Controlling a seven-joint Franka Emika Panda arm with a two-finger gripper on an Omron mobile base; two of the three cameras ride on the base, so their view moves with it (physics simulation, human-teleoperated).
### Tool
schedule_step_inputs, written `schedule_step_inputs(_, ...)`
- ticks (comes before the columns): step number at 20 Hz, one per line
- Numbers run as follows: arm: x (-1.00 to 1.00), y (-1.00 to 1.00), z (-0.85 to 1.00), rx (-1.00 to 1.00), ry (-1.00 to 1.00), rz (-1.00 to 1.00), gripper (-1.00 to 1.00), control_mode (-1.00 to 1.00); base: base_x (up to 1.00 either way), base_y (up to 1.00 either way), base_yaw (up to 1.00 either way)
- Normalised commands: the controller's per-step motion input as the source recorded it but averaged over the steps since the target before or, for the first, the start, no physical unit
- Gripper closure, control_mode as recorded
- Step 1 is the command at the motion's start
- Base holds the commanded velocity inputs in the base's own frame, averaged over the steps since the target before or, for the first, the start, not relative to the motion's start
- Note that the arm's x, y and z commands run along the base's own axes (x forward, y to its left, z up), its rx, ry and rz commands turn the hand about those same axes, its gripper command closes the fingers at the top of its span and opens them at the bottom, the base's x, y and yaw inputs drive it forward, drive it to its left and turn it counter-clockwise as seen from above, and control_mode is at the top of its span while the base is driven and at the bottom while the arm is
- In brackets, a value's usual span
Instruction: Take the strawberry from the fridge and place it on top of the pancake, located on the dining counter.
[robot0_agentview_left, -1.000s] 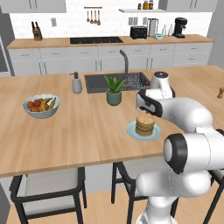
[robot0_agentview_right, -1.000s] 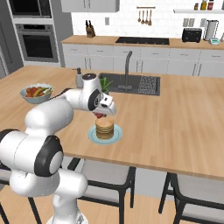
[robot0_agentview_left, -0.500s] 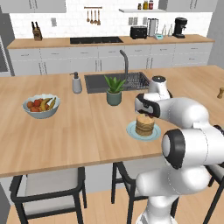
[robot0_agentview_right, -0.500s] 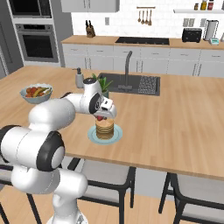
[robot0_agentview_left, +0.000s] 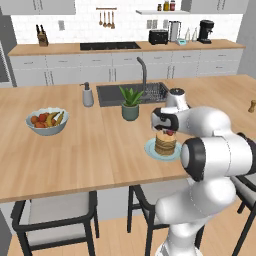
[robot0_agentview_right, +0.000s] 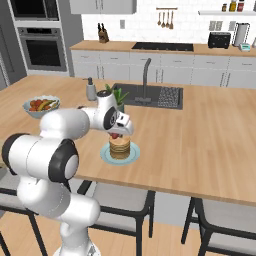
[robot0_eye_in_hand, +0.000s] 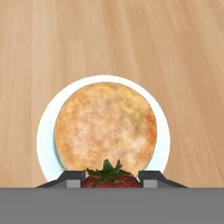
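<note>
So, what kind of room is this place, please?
A home kitchen, rendered rather than real. It has a long light wood-grain counter with a dark sunken sink, a black built-in oven, and a black toaster on the far counter.

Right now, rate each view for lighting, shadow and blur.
Left base view: even, flat lighting, soft rendering, only a faint shadow under the plate. Right base view: equally soft, the strawberry just a small red blur at the end effector. Hand view: sharpest, pancake texture clear, glare on the plate's rim, strawberry cut off at the bottom.
</note>
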Motion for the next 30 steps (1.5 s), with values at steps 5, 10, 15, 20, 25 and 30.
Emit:
schedule_step_inputs(5,0.18,0.0,-0.12,0.0,0.05,0.0,1.0,-1.0,0.0,0.0,0.0)
schedule_step_inputs(10,0.04,0.0,-0.23,-0.01,0.05,0.0,1.0,-1.0,0.0,0.0,0.0)
schedule_step_inputs(15,0.02,0.0,-0.23,0.0,0.06,0.0,1.0,-1.0,0.0,0.0,0.0)
schedule_step_inputs(20,0.0,0.0,-0.08,0.0,0.02,0.0,1.0,-1.0,0.0,0.0,0.0)
schedule_step_inputs(25,0.16,0.0,0.07,0.0,0.0,0.0,1.0,-1.0,0.0,0.0,0.0)
schedule_step_inputs(30,0.29,-0.01,0.0,0.0,0.0,0.0,1.0,-1.0,0.0,0.0,0.0)
